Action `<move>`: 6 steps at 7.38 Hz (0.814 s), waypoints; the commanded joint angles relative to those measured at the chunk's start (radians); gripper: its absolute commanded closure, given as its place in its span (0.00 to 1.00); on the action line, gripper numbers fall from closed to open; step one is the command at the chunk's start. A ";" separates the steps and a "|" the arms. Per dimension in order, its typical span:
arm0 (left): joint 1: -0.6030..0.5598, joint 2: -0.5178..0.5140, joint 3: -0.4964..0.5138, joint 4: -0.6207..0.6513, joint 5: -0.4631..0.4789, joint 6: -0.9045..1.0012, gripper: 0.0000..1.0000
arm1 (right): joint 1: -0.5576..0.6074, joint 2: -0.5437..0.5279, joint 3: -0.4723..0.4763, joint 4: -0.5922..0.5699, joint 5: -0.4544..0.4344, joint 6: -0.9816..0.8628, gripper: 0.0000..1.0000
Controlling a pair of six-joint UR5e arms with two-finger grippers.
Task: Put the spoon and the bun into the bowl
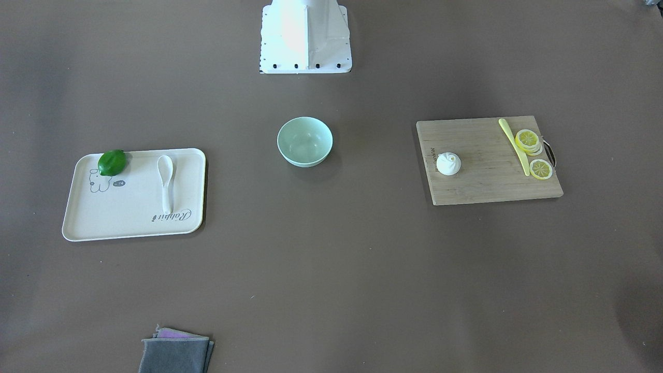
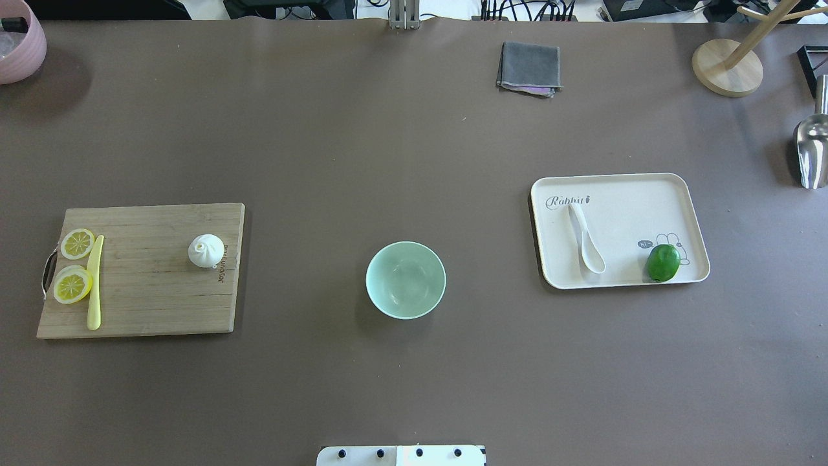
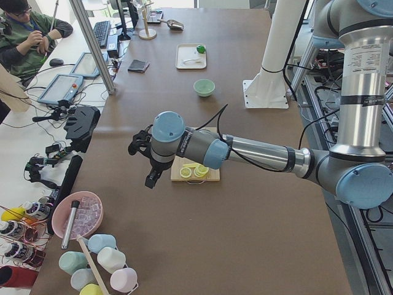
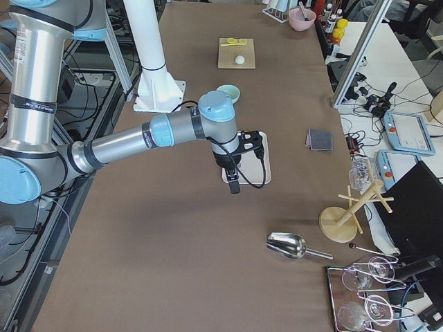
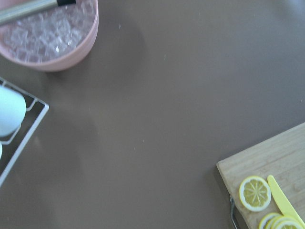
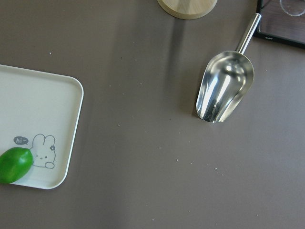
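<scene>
The left tool (image 3: 149, 178) hangs above the worktop (image 2: 414, 375) near the end of the cutting board (image 2: 149, 298). The right tool (image 4: 234, 185) hangs near the end of the tray (image 2: 647, 200). For both tools the jaws are wide open.

On the left, the board carries several lemon slices (image 2: 77, 243) and a yellow knife (image 2: 95, 281) at its outer end. The bun (image 2: 206, 250) sits near its inner edge. In the middle the bowl (image 2: 405, 279) stands on the bare worktop, well apart from board and tray. On the right, the spoon (image 2: 585, 239) lies on the tray with its scoop toward the robot, and a lime (image 2: 664, 262) is beside it.
</scene>
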 commanded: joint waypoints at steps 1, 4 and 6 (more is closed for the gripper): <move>0.001 -0.038 0.014 -0.064 -0.002 -0.075 0.02 | -0.050 0.055 -0.025 0.005 0.037 0.137 0.00; 0.113 -0.035 0.017 -0.262 0.001 -0.250 0.02 | -0.317 0.198 -0.028 0.006 0.000 0.426 0.00; 0.202 -0.058 0.022 -0.263 0.007 -0.253 0.02 | -0.482 0.218 -0.060 0.133 -0.115 0.637 0.00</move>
